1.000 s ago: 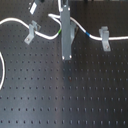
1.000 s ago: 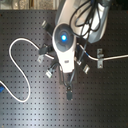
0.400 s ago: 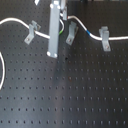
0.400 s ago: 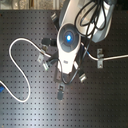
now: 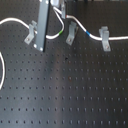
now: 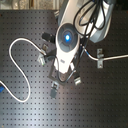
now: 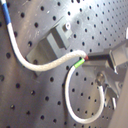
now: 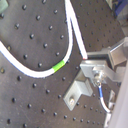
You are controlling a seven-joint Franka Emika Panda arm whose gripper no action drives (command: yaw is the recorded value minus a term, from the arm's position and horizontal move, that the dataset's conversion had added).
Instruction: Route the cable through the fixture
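White cable, one only, pinched between the pressed gripper tips, lying across the black perforated board past the fixture. Three slim grey clip posts counted in the first exterior view, middle one the fixture. Gripper tips hidden behind the arm in the second exterior view only; cable ends cut off at the frame edges.

Black perforated board carrying a white cable and three small grey clip posts.

The board is matte black with a regular grid of holes. In the first exterior view the cable loops off the first exterior view's left edge, then runs across the far side, with a green band and a blue band. The clip posts stand in a row along it.
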